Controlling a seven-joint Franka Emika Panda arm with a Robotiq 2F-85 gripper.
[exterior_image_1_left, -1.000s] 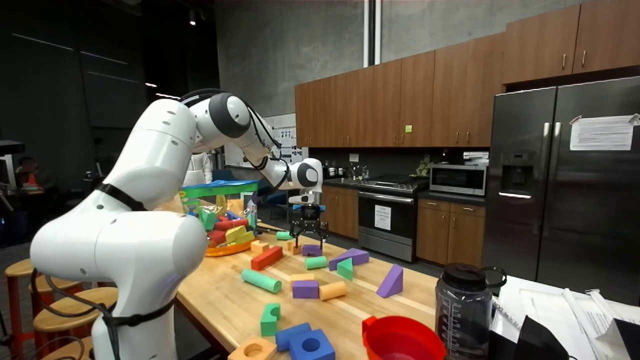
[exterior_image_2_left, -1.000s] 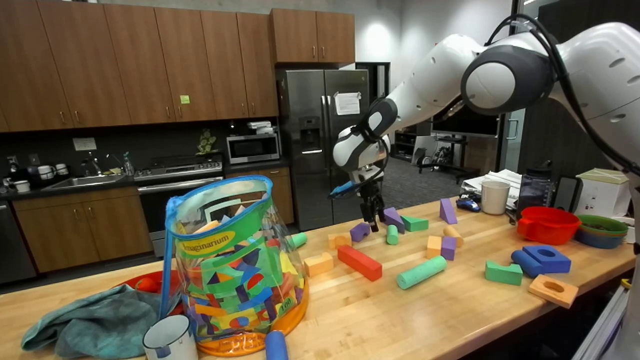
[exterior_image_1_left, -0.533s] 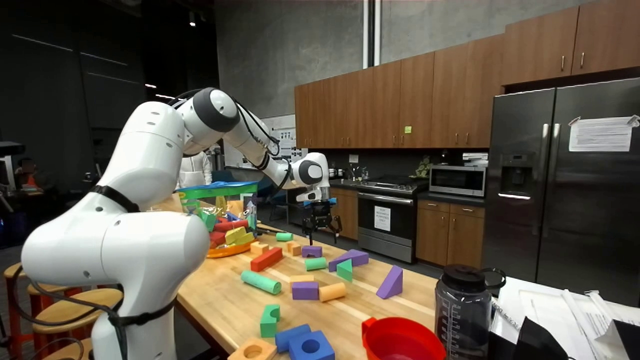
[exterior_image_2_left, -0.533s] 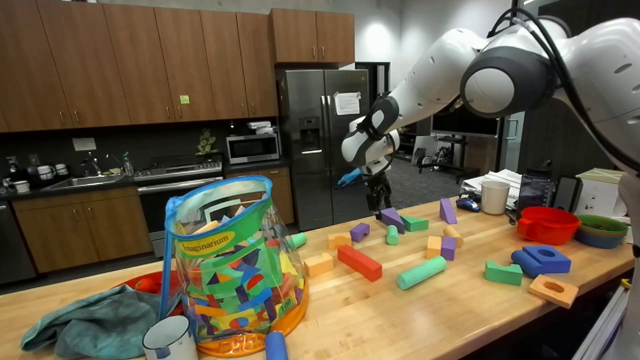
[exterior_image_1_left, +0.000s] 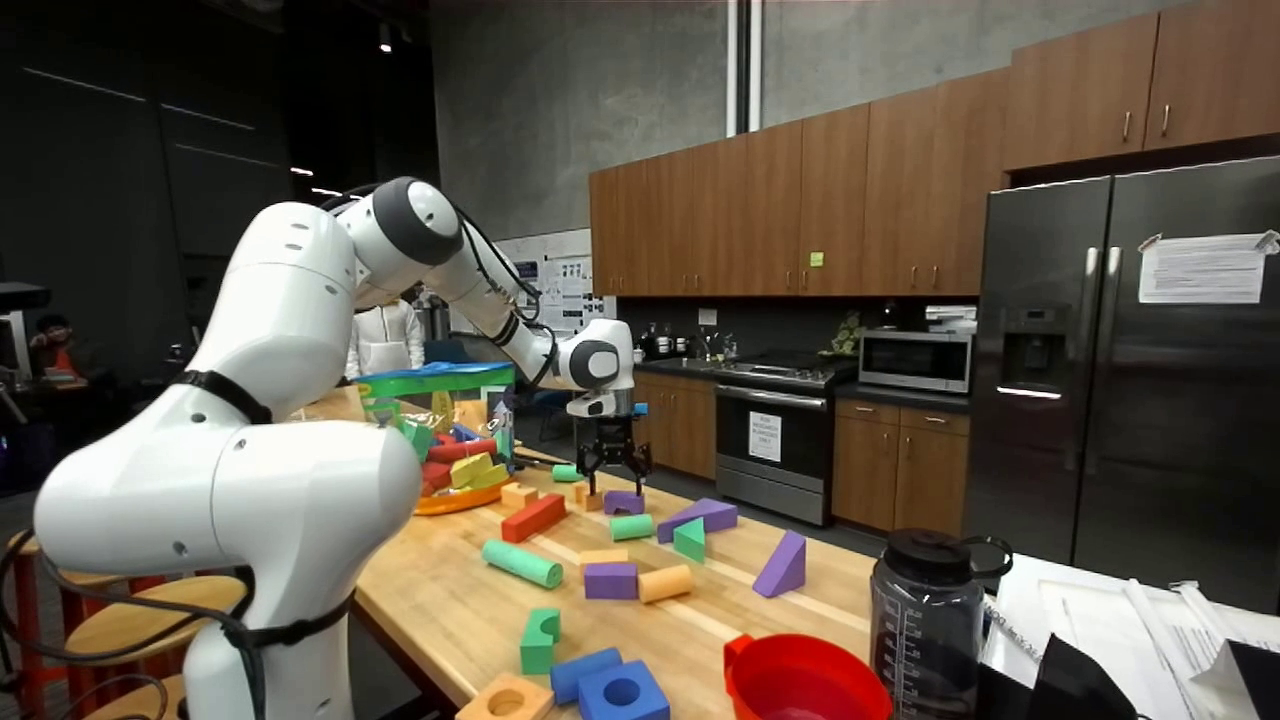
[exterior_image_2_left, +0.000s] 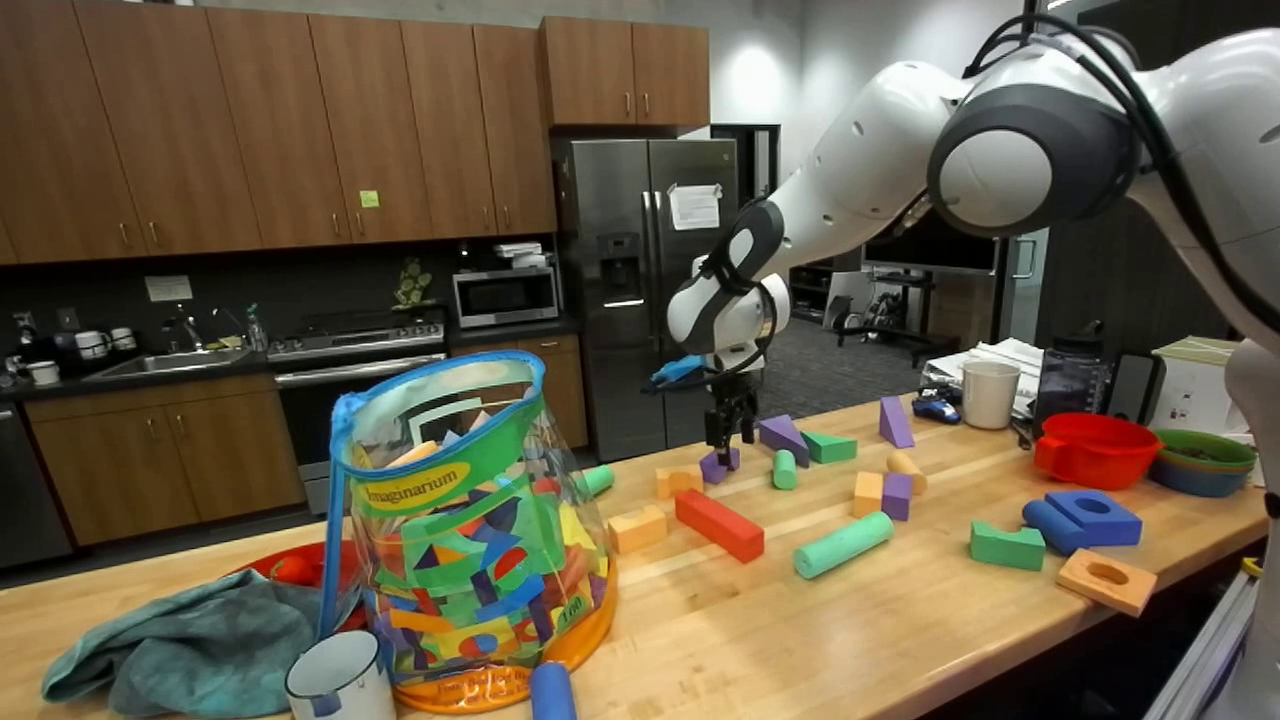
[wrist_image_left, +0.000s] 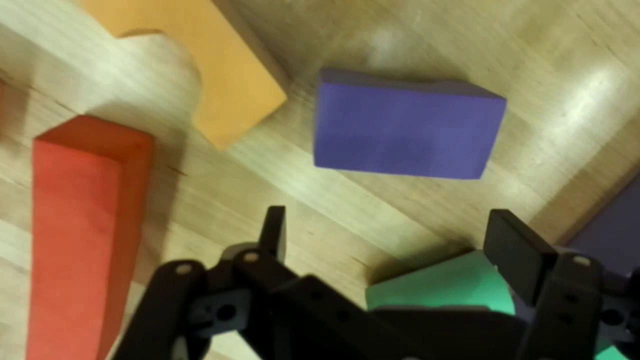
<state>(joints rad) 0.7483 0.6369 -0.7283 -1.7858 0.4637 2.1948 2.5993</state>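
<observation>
Near the edge of the pale wooden tabletop that faces the silver-and-black stove, a small purple arch-shaped block is seen resting with its flat face up. Over this stretch of the tabletop the black two-fingered gripper is pointed downward, its fingers spread wide and nothing gripped between them. In the wrist view the block is shown just beyond the gap between the fingertips; whether it is touched by either one cannot be told.

Beside it, and apart, an orange arch-shaped block is laid. Farther in from that edge are placed a long red rectangular block and, closer by, a short green cylinder. Along the same edge a purple triangular wedge is neighboured by a green triangular wedge; contact between these two cannot be made out. Toward one end of the tabletop, a clear plastic bag, banded in green and rimmed in blue, is filled with coloured blocks; toward the opposite end, a red plastic cup with a handle is stood.
</observation>
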